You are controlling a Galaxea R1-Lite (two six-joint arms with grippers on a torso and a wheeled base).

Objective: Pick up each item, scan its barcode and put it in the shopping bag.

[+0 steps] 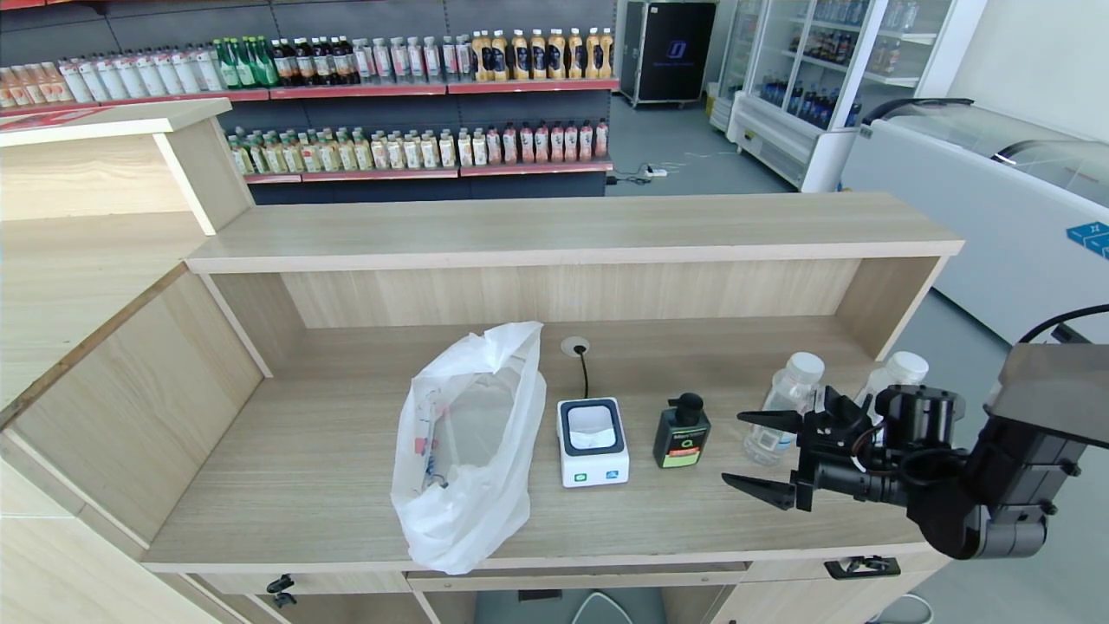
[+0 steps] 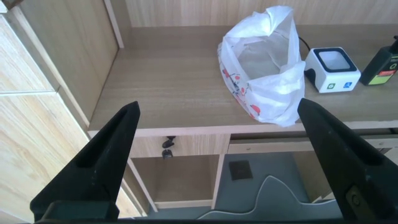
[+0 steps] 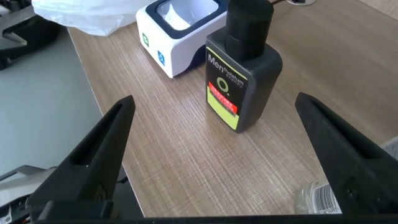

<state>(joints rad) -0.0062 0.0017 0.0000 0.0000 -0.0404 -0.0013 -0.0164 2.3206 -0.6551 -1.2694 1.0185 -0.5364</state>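
Dark pump bottle (image 1: 682, 431) stands upright on the wooden counter (image 1: 303, 459), just right of the white scanner (image 1: 592, 440), not touching it. Its green and red label faces the front edge. Two clear bottles (image 1: 784, 407) with white caps stand upright to its right, near the counter's right wall. White plastic shopping bag (image 1: 472, 442) sits left of the scanner, just beside it, mouth open upward. A black cable (image 1: 583, 371) runs from the scanner back to a hole in the counter. Right gripper (image 1: 762, 455) hovers over the counter's front right, fingers spread wide and holding nothing, pointing at the pump bottle. Left gripper (image 2: 217, 107) hangs off the counter's front left corner, fingers spread and holding nothing.
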